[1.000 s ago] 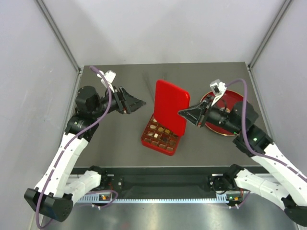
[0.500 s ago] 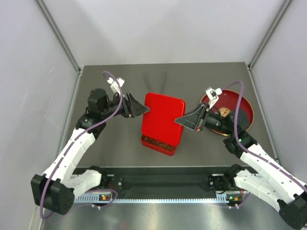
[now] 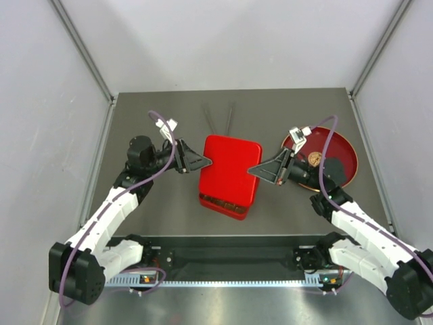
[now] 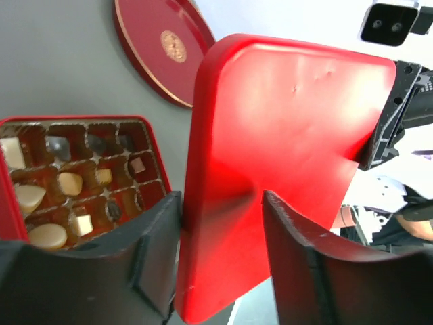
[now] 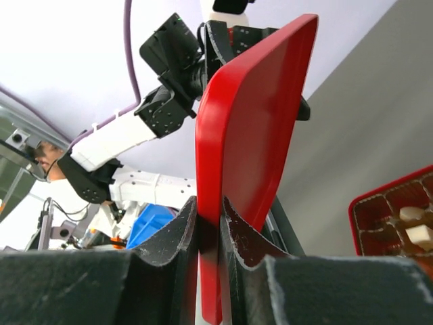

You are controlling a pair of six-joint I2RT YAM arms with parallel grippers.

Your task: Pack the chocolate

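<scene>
Red lid [image 3: 230, 167] — upright a second ago — is settling almost flat over the tray [image 3: 220, 205] holding the chocolate [image 4: 71, 183], nearly finishing the packing; right end effector [image 3: 256, 169] clamping its edge, left end effector [image 3: 203, 161] with jaws apart astride it.

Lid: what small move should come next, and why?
Probably close the left gripper on the left edge of the lid. Its jaws straddle that edge, open, while the right gripper alone clamps the opposite edge. The lid is not yet seated on the tray of chocolate, so a second grip should steady the lowering.
</scene>
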